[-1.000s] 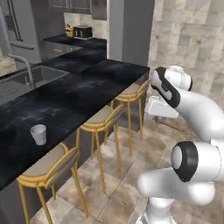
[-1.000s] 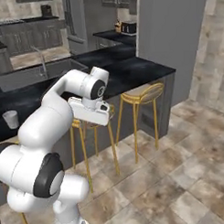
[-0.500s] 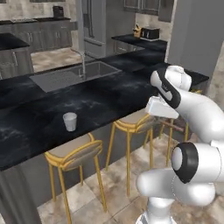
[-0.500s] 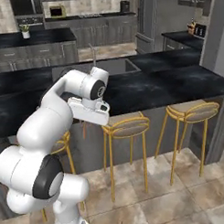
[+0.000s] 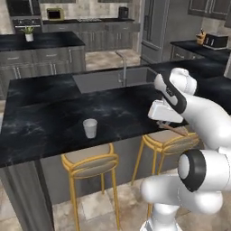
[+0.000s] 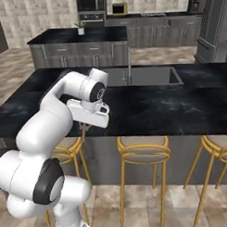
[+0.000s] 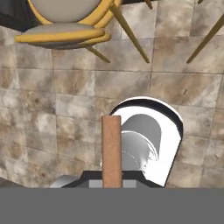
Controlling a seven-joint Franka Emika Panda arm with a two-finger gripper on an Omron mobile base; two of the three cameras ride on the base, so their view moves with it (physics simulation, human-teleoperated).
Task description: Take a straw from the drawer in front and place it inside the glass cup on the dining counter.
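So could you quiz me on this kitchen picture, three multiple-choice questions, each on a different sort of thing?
1. Where does the glass cup stand?
A. on the dining counter
B. on a stool
C. in the sink

2. What colour are the stool frames?
A. red
B. yellow
C. blue

3. What is the state of the straw?
A. lying on the floor
B. standing in the cup
C. carried at the end effector, away from the cup

Answers: 1 A, the cup stands upright on the black marble top. 2 B, the stools under the counter edge have yellow frames. 3 C, the orange-brown stick sticks out from the hand above the floor tiles, with the cup off to the side.
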